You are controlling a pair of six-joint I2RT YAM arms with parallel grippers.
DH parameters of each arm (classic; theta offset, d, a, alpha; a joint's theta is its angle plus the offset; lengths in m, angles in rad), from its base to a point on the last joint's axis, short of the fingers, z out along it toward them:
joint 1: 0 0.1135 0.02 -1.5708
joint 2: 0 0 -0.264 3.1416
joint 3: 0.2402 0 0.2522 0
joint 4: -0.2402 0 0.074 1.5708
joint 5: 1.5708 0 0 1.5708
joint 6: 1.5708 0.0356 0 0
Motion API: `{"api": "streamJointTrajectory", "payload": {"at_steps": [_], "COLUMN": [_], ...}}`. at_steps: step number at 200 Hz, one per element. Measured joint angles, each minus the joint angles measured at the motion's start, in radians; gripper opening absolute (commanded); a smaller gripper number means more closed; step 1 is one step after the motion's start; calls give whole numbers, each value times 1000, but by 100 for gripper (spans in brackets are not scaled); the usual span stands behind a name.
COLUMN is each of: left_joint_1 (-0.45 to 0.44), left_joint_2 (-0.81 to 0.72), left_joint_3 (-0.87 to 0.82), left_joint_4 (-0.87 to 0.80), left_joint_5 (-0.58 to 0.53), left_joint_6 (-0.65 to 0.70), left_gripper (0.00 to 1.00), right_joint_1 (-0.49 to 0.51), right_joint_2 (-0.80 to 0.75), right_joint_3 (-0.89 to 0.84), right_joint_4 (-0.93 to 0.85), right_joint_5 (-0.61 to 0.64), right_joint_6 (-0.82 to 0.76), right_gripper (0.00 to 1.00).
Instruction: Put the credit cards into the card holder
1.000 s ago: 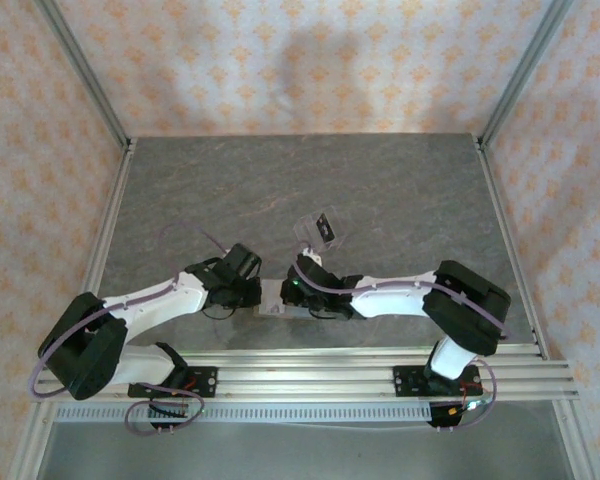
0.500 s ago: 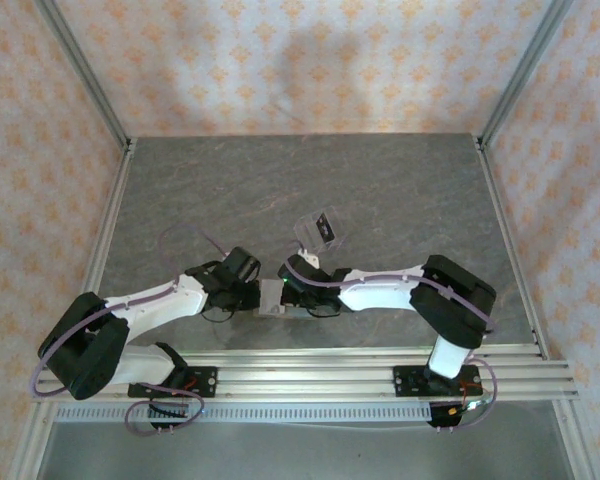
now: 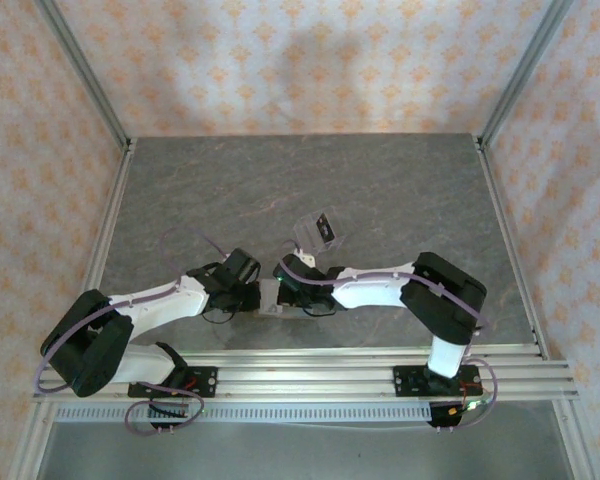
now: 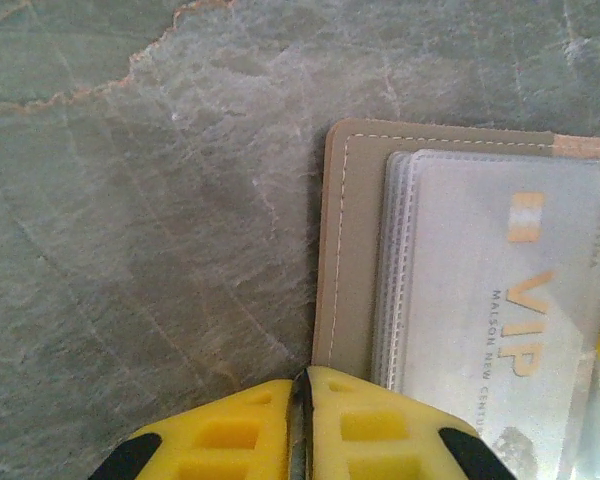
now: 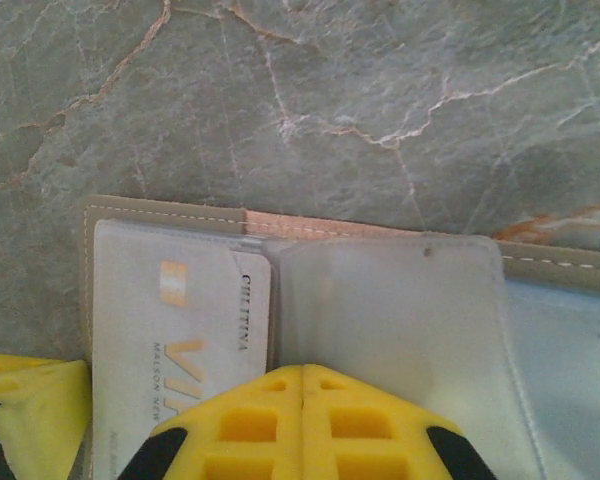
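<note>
Tan stitched leather-like card holder (image 4: 350,250) was found spread flat against the left gripper (image 4: 302,385), whose yellow fingers were pressed nearly together. A pale VIP-printed plastic card (image 4: 500,300) was already sleeved. The right gripper (image 5: 302,375), fingers closed together, was poised over a seemingly empty clear sleeve (image 5: 390,310); another card would probably have to be fetched next.

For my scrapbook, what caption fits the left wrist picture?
Shut left claw at the edge of a tan card holder with a VIP card inside.

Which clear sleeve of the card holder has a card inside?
The left sleeve in the right wrist view, showing VIP print; the right sleeve looks blank.
</note>
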Motion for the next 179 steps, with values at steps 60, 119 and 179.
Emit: {"api": "streamJointTrajectory", "payload": {"at_steps": [60,119,179], "left_joint_1": [0,-34,-53], "left_joint_2": [0,9,12], "left_joint_3": [-1,-2,-3], "left_joint_4": [2,27,40], "left_joint_5": [0,-18,-37], "left_joint_6": [-1,-31,-58], "left_gripper": [12,11,11], "right_joint_1": [3,-33,-57], "right_joint_2": [-29,-111,-61], "right_joint_3": [2,61,123], "right_joint_4": [-54,-254,-320], "right_joint_5": [36,103,109], "right_joint_6": [-20,-128,-239], "right_gripper": [8,26,28]}}
